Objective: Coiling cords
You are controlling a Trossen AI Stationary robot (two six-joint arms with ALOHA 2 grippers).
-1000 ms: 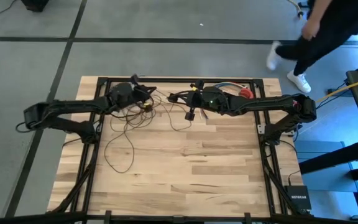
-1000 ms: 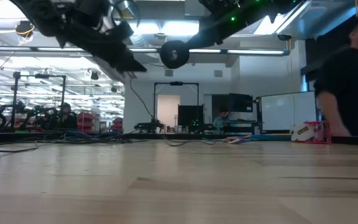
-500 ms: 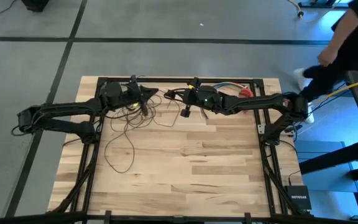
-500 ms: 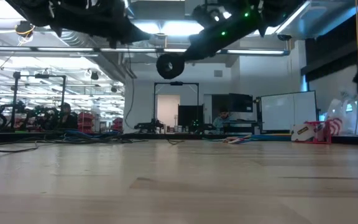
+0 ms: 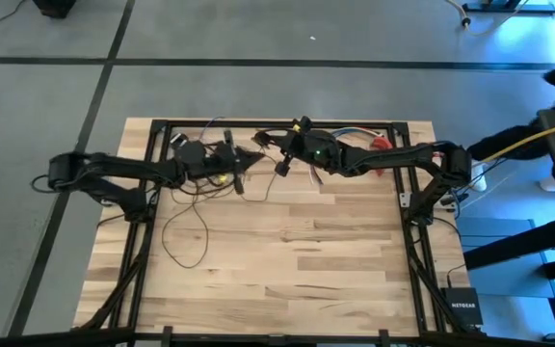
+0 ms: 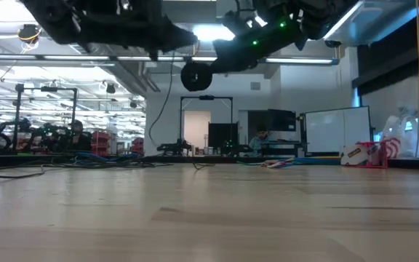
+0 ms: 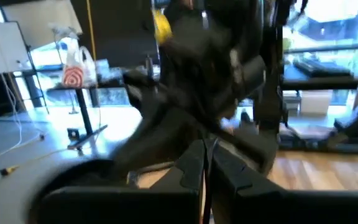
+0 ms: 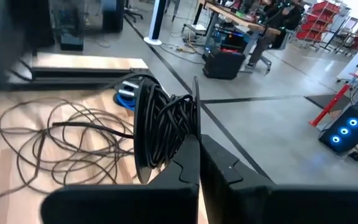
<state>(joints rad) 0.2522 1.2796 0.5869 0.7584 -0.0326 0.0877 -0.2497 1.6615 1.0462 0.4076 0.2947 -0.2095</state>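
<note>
Right tool: the right tool (image 8: 197,146) is clamped on a black flanged spool wound with thin dark brown-black cord, held up off the pale wooden plank desk (image 5: 287,260), apparently so fresh turns can be added without the coil falling apart.
Spool: the small black round spool is held in the right tool, clear of the desk.
Left tool: the left tool (image 5: 242,166) is pinched narrow on a single strand of the same cord (image 7: 207,180), just beside the right tool, probably keeping the wire taut for winding.
Loose cord: the uncoiled remainder (image 5: 186,226) sprawls in wide loops on the desk, below the left tool and well apart from the coil.
Surface: bare wood on a black frame; a red object (image 5: 382,145) lies beside the right arm.
Room: grey concrete floor (image 5: 258,39), a thick yellow cable (image 5: 528,138) beyond the right arm, and an open workshop with shelving behind.
</note>
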